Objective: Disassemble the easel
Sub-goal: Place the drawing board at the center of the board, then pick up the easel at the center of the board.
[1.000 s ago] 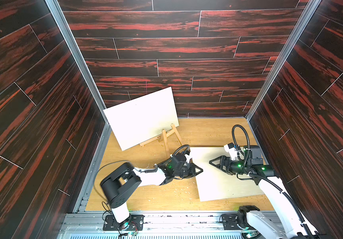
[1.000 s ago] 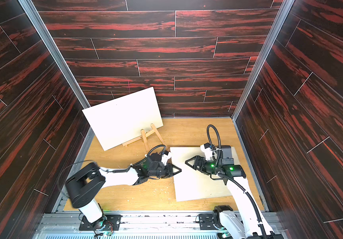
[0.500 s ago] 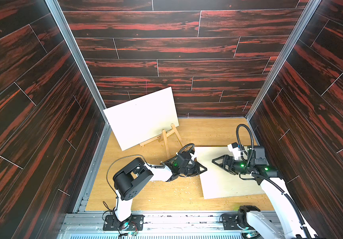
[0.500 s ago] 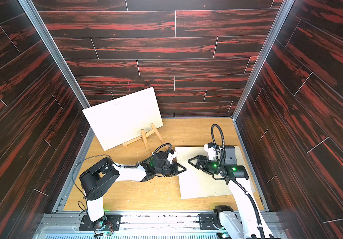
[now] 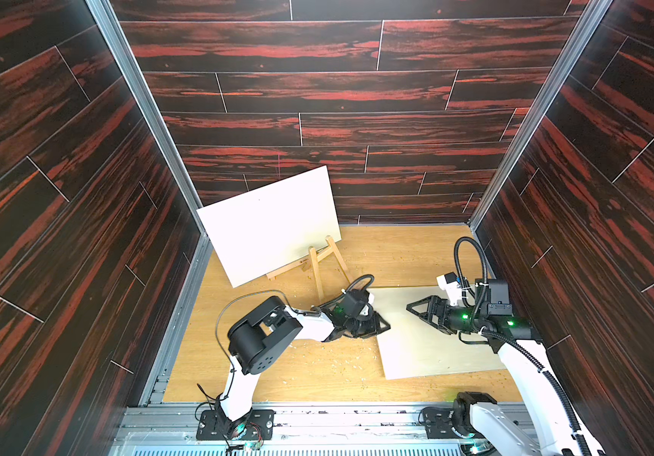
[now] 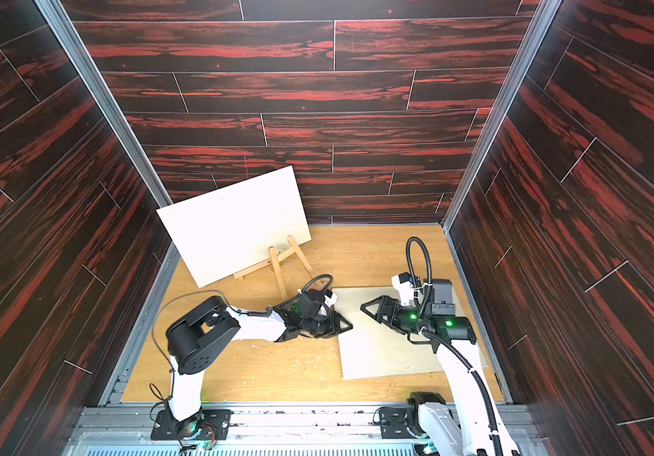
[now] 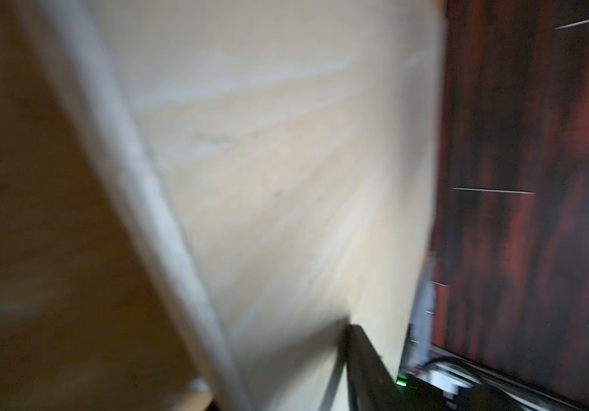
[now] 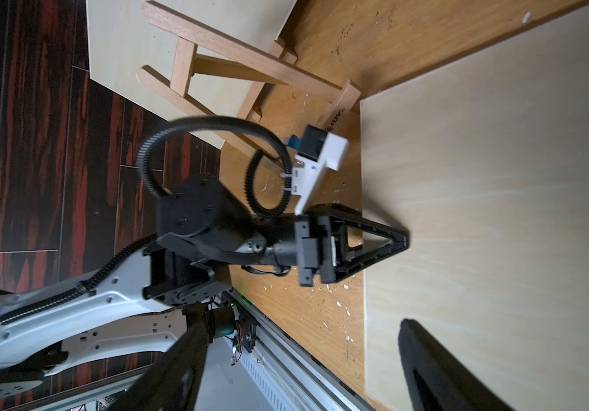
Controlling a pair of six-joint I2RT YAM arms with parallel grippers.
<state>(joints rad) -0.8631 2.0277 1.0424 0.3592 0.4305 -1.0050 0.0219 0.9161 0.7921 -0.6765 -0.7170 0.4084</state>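
Left gripper (image 5: 387,327) seemingly touching board (image 5: 440,347), logo (image 8: 337,119) illegible

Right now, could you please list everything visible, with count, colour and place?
panel: 1, white, leaning on the easel, back left
easel: 1, light wood, back left, under the panel
board: 1, pale beige, on the table with its left edge slightly raised, front right
crumbs: many, whitish, scattered on the table
table: 1, honey wood, under everything
walls: 3, dark red-black wood pattern, around the table
left gripper: 1, black, at the board's edge
right gripper: 1, black, open, above the board
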